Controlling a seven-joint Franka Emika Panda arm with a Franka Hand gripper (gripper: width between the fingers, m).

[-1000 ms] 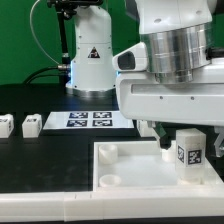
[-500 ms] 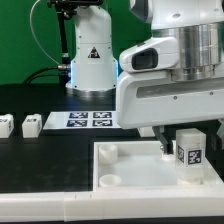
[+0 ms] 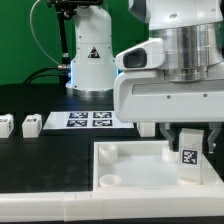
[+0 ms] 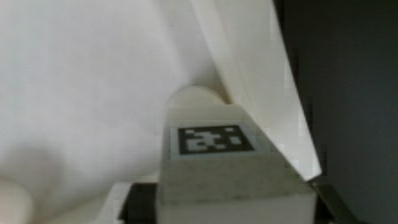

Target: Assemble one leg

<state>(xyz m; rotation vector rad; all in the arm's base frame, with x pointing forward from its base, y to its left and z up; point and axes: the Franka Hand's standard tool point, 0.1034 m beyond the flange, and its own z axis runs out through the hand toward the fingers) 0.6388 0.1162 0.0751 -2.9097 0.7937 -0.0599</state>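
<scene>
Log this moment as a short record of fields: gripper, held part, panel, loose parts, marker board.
gripper: gripper shut on the leg
held part: leg, tag facing the camera, over the panel's corner at the exterior view's right
panel: white panel, flat on the table
loose parts: two small white legs at the exterior view's left
marker board: marker board behind the panel

A white arm [image 3: 165, 95] with a ribbed silver metal wrist collar [image 3: 190, 45] and dark seams.
</scene>
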